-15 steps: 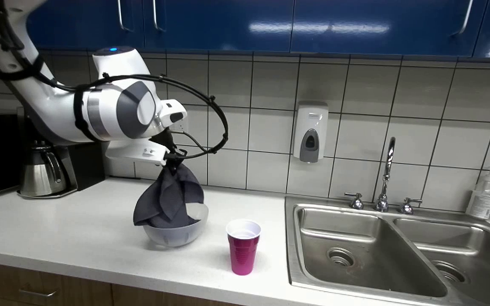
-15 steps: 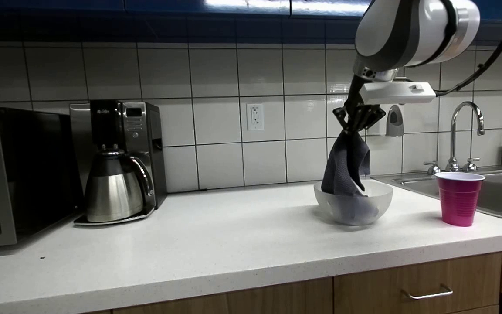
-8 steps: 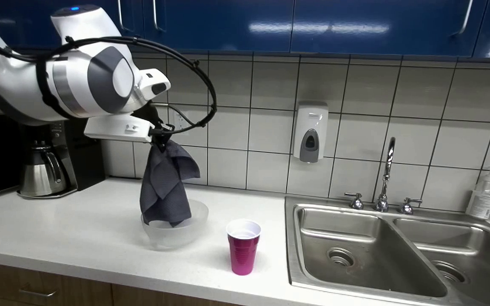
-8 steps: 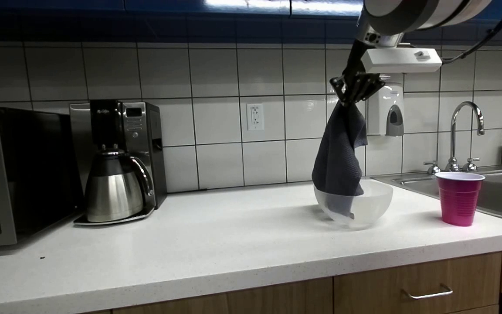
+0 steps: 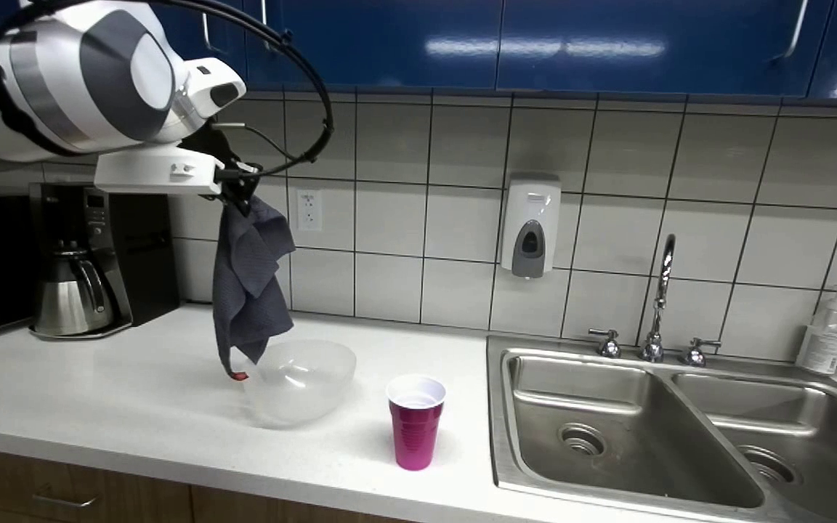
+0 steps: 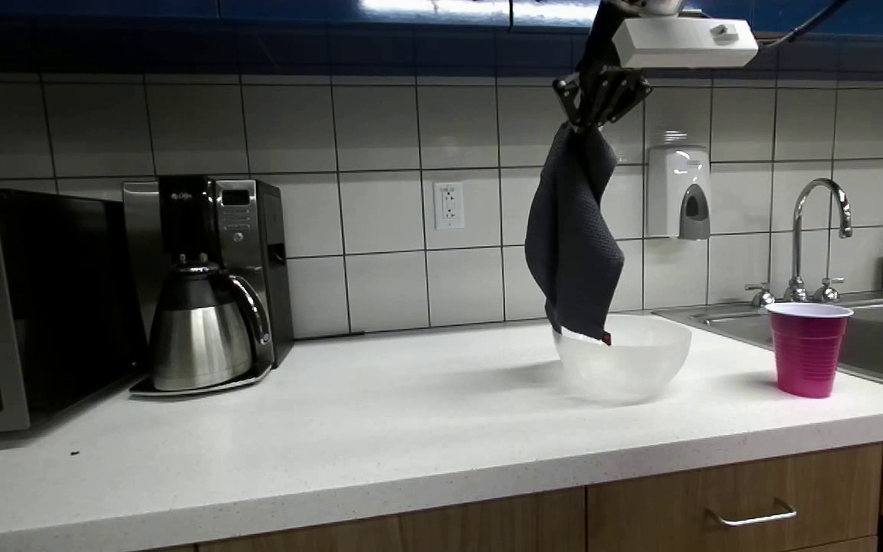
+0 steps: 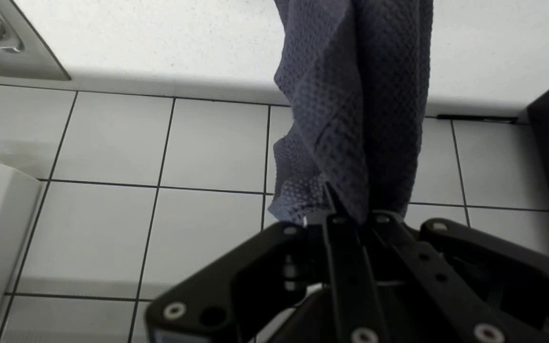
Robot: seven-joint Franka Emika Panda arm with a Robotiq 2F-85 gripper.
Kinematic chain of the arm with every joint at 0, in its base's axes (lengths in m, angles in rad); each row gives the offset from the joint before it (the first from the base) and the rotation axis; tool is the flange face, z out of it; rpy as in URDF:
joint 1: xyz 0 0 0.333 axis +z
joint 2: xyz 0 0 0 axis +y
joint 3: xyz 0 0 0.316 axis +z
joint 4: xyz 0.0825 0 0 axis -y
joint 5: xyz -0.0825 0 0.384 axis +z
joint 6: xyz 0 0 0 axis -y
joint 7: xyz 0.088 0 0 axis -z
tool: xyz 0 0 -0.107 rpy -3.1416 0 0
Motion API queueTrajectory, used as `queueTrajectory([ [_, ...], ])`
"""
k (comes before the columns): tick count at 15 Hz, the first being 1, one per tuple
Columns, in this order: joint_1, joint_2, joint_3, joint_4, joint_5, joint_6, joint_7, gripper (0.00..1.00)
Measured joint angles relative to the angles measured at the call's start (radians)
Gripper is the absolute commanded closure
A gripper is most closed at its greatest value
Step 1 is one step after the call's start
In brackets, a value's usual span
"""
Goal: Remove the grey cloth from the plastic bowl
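My gripper (image 5: pixel 240 203) is shut on the top of the grey cloth (image 5: pixel 251 276), also in view at the fingers (image 7: pixel 358 216) in the wrist view. The cloth hangs down freely, with a small red tag at its lower corner; it fills the upper middle of the wrist view (image 7: pixel 350 95). The clear plastic bowl (image 5: pixel 313 388) stands upright on the counter, with no cloth inside. In an exterior view the cloth's lower end (image 6: pixel 579 307) overlaps the near-left rim of the bowl (image 6: pixel 633 372); I cannot tell whether they touch. The bowl is not visible in the wrist view.
A magenta cup (image 5: pixel 416 428) stands beside the bowl, near the double sink (image 5: pixel 502 436). A coffee maker (image 6: pixel 211 284) and a microwave (image 6: pixel 35 307) stand at the other end of the counter (image 6: pixel 372 429). A soap dispenser (image 5: pixel 531 225) hangs on the tiled wall.
My gripper has risen with the cloth and shifted toward the coffee maker side. The cloth has come up out of the bowl, and its red tag now shows. The bowl and cup have stayed put.
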Motion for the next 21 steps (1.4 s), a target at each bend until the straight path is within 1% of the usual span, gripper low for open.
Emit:
queueTrajectory([
  [5, 0.006, -0.048, 0.085, 0.01, 0.028, -0.018, 0.0, 0.99],
  [11, 0.062, -0.035, 0.168, 0.022, 0.033, -0.027, 0.0, 0.99],
  [15, 0.068, 0.017, 0.202, 0.022, 0.033, -0.024, 0.0, 0.99],
  [21, 0.068, 0.156, 0.203, 0.021, 0.031, 0.013, -0.002, 0.99],
])
